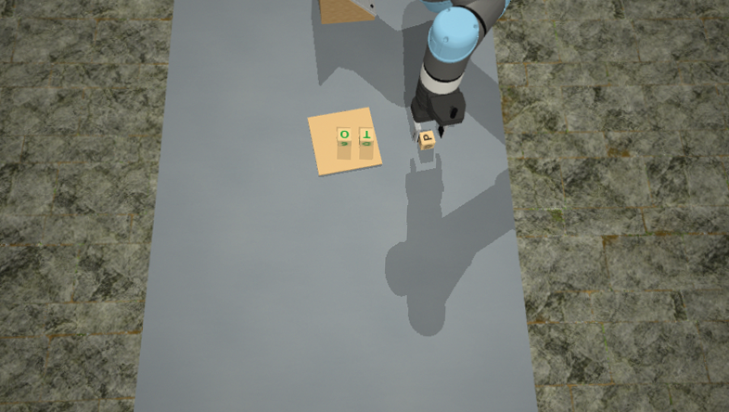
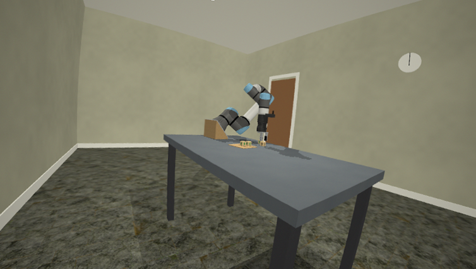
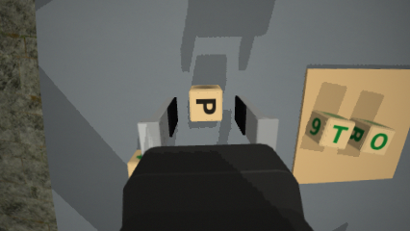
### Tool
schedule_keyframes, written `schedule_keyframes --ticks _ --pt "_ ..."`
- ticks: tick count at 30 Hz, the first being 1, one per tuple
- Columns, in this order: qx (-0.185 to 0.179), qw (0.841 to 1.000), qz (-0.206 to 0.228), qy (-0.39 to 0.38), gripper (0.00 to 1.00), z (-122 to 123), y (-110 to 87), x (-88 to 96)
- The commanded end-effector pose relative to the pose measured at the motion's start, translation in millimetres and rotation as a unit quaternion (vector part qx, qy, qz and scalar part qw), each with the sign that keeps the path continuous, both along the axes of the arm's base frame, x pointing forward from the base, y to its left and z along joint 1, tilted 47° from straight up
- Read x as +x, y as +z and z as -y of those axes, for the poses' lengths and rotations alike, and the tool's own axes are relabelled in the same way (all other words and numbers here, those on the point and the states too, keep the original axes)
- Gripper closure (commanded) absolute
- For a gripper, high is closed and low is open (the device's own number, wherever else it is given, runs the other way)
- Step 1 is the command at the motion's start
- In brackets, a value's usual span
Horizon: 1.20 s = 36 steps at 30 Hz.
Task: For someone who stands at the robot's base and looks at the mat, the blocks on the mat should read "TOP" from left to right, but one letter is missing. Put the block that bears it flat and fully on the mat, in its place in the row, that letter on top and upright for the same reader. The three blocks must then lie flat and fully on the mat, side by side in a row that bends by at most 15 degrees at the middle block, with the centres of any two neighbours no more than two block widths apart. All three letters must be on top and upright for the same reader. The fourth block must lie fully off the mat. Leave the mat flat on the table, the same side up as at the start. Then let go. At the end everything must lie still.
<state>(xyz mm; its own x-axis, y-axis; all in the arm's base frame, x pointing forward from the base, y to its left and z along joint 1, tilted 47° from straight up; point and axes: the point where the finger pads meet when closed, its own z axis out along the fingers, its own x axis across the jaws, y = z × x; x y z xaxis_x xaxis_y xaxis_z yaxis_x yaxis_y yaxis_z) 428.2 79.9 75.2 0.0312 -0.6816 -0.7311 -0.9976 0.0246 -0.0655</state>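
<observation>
Wooden and cube-shaped, the P block (image 3: 206, 103) looks light and rigid, with flat opposite sides that should suit a parallel pinch — my judgement is to take it by its left and right faces, low enough that it cannot tip. It sits on the grey table (image 1: 276, 289), right of the tan mat (image 1: 326, 161), near centre-right of the top view's upper half. The gripper (image 3: 206, 116) hangs above it with fingers spread wide and nothing between them; in the wrist view the block lies between the two dark pads (image 3: 172, 116), apart from both. On the mat at the right of the wrist view stand the T block (image 3: 339, 135) and O block (image 3: 379, 141) — side by side. A fourth block (image 3: 134, 163) peeks out at lower left.
</observation>
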Motion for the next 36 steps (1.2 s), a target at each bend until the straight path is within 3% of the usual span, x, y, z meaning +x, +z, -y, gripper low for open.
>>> schedule_keyframes --ticks 1,36 --pt "0.000 1.000 0.000 0.000 0.00 0.4 0.2 0.3" --pt "0.000 1.000 0.000 0.000 0.00 -5.5 -5.3 0.8"
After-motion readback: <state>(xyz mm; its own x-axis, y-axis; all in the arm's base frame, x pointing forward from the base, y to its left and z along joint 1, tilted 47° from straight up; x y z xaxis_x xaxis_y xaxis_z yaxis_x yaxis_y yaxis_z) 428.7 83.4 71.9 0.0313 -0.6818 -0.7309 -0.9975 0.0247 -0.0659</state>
